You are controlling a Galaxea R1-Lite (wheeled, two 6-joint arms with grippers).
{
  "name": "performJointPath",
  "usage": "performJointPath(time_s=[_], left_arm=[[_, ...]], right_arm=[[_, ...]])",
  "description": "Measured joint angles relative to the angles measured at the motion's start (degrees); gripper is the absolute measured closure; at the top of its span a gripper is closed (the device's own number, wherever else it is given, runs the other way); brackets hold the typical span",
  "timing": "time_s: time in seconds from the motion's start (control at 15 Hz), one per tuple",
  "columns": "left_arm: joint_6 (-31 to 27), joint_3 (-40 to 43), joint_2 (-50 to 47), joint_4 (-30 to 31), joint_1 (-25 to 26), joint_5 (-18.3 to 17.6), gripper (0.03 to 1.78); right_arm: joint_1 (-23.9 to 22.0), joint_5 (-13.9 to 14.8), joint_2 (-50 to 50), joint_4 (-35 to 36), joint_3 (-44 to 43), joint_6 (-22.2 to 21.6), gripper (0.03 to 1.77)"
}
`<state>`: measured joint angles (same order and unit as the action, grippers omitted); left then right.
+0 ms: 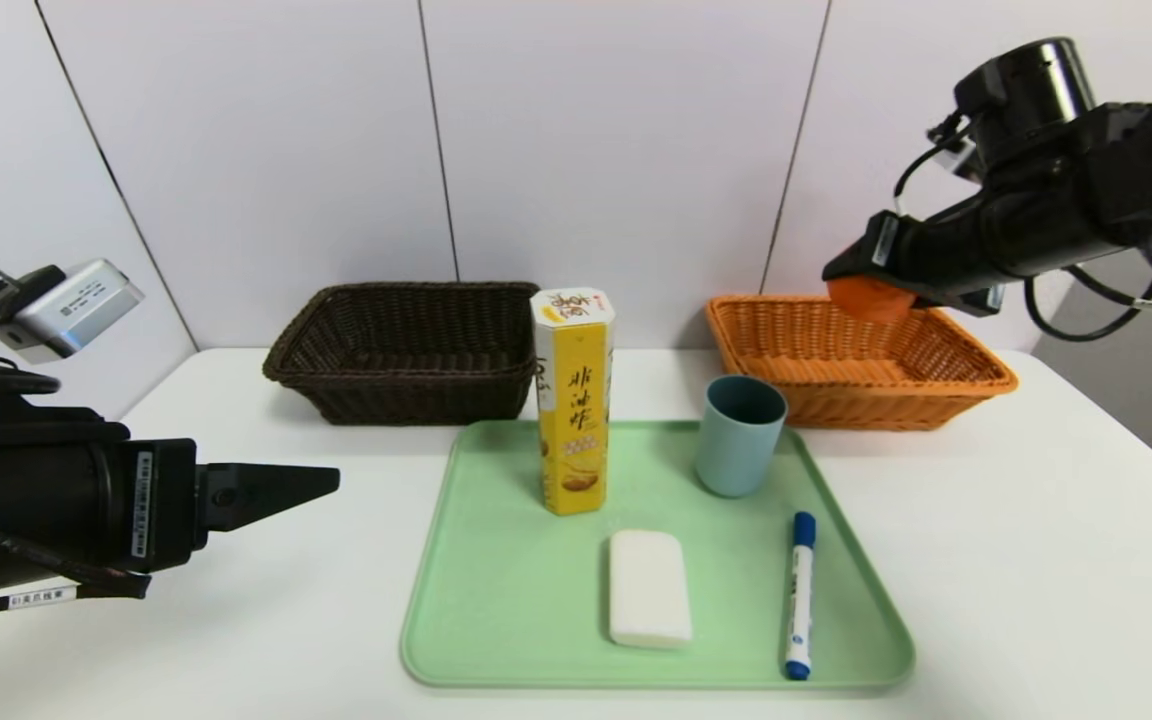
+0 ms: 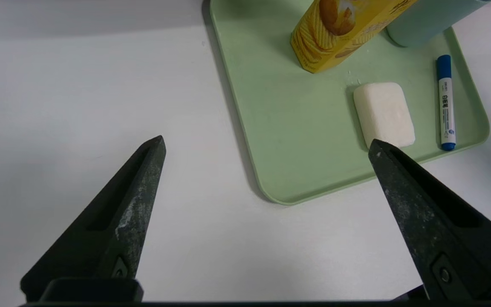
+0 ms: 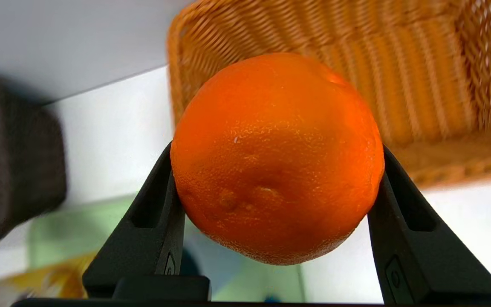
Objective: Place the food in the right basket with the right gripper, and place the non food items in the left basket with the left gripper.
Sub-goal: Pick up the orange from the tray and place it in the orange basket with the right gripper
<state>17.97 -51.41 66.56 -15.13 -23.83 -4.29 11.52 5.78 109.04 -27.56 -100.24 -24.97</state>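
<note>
1. While the left gripper (image 1: pixel 331 482) hung low over the bare white table (image 1: pixel 236 620), well left of the tray, its black tapered fingers (image 2: pixel 139 187) stood spread wide with nothing between them.
2. Behind it sat the dark brown wicker basket (image 1: pixel 406 350), rectangular and coarsely woven, against the pale panelled wall (image 1: pixel 616 140).
3. On the smooth, round-cornered green tray (image 1: pixel 506 600) a tall yellow six-sided carton (image 1: pixel 573 400) stood upright, printed with snack pictures.
4. A white, rounded rectangular soap bar (image 1: pixel 648 588) lay flat nearer the tray's front edge.
5. A matte blue-grey cup (image 1: pixel 739 435) stood upright to the right of the carton.
6. A white marker with blue cap (image 1: pixel 800 595) lay along the tray's right side.
7. The orange wicker basket (image 1: pixel 866 370) stood behind the tray's right corner.
8. The right gripper (image 1: pixel 861 290) was raised over that basket, its jaws clamped on a round, dimpled orange (image 3: pixel 277 155).
</note>
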Motion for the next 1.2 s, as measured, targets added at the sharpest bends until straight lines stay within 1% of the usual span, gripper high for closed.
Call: performJointPath(time_s=[0.13, 0.33, 0.6, 0.87, 0.93, 1.07, 1.2], left_arm=[[0.02, 0.01, 0.04, 0.0, -0.23, 0.0, 0.12], [0.02, 0.15, 0.06, 0.02, -0.34, 0.02, 0.12], [0.11, 0.26, 0.09, 0.02, -0.39, 0.07, 0.12], [0.09, 0.34, 0.09, 0.02, -0.33, 0.09, 0.12], [0.16, 0.37, 0.09, 0.0, -0.33, 0.11, 0.12], [0.18, 0.43, 0.09, 0.02, -0.34, 0.09, 0.12], [0.09, 0.43, 0.13, 0.0, -0.34, 0.09, 0.12]], right_arm=[[-0.85, 1.68, 5.47, 5.08, -0.33, 1.32, 0.64], [-2.65, 2.4, 12.73, 12.13, -1.94, 1.44, 0.64], [-3.61, 2.46, 18.82, 12.87, -5.84, 1.29, 0.64], [-4.02, 2.45, 22.16, 12.61, -8.69, 1.57, 0.64], [-4.04, 2.45, 22.63, 12.74, -8.96, 1.55, 0.55], [-4.11, 2.71, 23.21, 12.65, -9.74, 1.33, 0.45], [-4.08, 5.3, 23.45, 12.24, -9.98, 1.66, 0.37]])
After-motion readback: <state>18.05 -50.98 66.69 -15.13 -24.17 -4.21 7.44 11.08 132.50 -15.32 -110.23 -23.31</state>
